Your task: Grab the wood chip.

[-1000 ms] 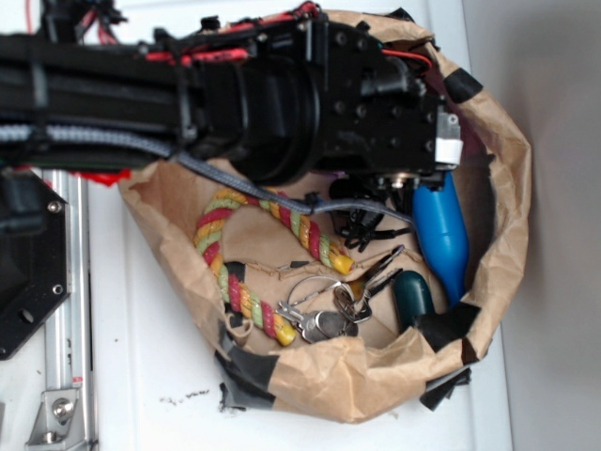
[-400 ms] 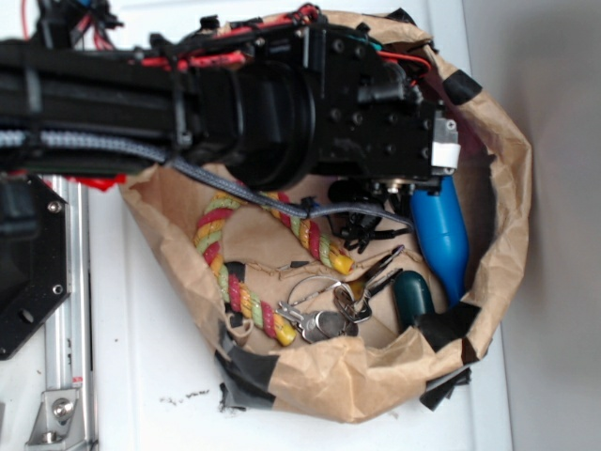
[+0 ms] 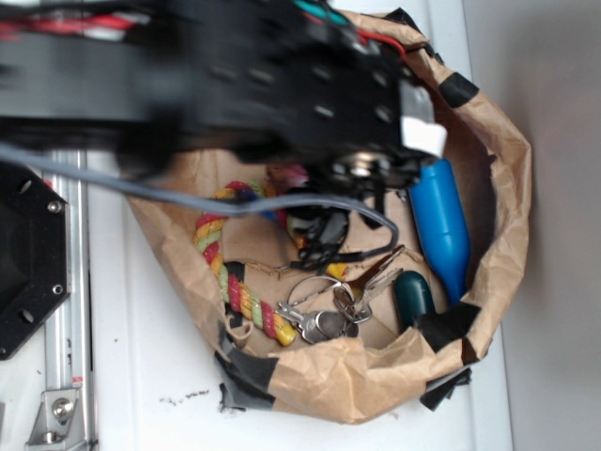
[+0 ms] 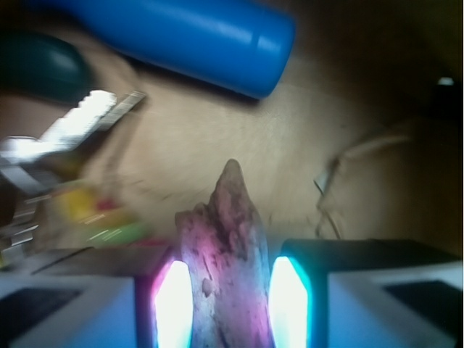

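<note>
In your wrist view, the wood chip [image 4: 223, 250] stood between the two lit pads [image 4: 172, 304] of the hand [image 4: 230, 304], low in the middle of the frame, its pointed end reaching upward past them toward the brown paper floor. Both pads lay just beside its flanks and looked pressed to it, so the hand was clenched on the chip. That view alone showed you this; it was soft with blur, and pink and cyan glow from the pads coloured the wood.

In your exterior view the blurred black arm [image 3: 235, 85] filled the upper left and centre of the frame and hid the pads and most of the chip; only a small reddish-brown patch [image 3: 286, 176] under the arm may have been it, which you could not settle. What that view gave you instead was the setting: a torn brown paper bag [image 3: 507, 188] on the white worktop [image 3: 141, 376], holding a blue bottle [image 3: 441, 230] at the right, a dark green object [image 3: 413, 299] below it, a coloured rope [image 3: 230, 282] at the left, and a bunch of keys [image 3: 324, 315] low in the centre. The wrist view caught the bottle [image 4: 181, 40] across its top and the green object [image 4: 40, 65] at upper left.
</note>
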You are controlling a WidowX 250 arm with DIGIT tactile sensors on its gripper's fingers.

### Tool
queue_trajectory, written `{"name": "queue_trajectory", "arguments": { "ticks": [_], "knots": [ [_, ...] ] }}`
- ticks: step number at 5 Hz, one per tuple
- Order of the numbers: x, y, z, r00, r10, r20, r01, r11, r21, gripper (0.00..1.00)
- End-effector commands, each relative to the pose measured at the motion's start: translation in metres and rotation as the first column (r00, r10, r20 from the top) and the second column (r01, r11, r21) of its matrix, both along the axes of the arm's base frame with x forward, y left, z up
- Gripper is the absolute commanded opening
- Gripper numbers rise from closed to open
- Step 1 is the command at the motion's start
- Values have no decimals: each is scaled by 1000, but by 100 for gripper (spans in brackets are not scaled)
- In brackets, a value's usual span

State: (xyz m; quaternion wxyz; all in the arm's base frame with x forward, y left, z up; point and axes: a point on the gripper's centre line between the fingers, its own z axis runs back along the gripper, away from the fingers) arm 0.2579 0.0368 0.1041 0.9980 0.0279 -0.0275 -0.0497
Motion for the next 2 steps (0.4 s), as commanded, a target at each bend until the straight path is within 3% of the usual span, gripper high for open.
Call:
{"name": "queue_trajectory", "arguments": {
  "ticks": [1,2],
  "knots": [
    [5,-20,60,999,2,32,-1,1000,-4,0],
    [11,-18,51,1000,6,21,-6,1000,1,0]
  ]
}}
